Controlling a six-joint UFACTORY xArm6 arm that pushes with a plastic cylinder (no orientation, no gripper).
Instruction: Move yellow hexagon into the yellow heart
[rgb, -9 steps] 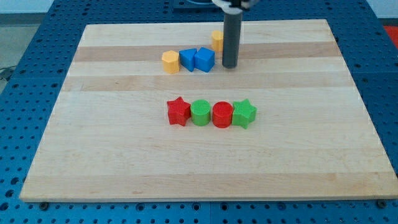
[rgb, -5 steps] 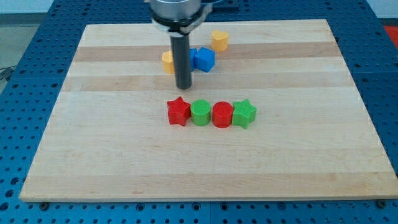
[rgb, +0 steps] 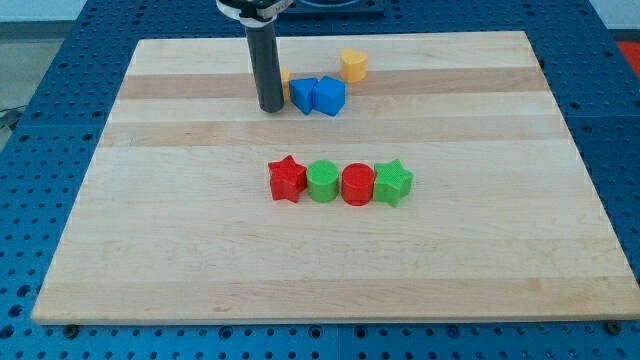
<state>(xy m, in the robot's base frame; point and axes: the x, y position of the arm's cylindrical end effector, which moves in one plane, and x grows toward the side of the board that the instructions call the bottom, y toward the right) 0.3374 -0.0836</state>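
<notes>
My tip (rgb: 270, 108) rests on the wooden surface (rgb: 200, 250) near the view's top. The rig carries no pincer, only the rod, so there is nothing to open or close. The yellow hexagon (rgb: 285, 77) sits just right of the rod and is mostly hidden behind it; I cannot tell whether they touch. Further right lie two blue blocks (rgb: 318, 95) side by side, then the yellow heart (rgb: 353, 65) toward the top. Well below my tip stands a row: red star (rgb: 287, 179), green cylinder (rgb: 322, 182), red cylinder (rgb: 357, 185), green star (rgb: 393, 183).
</notes>
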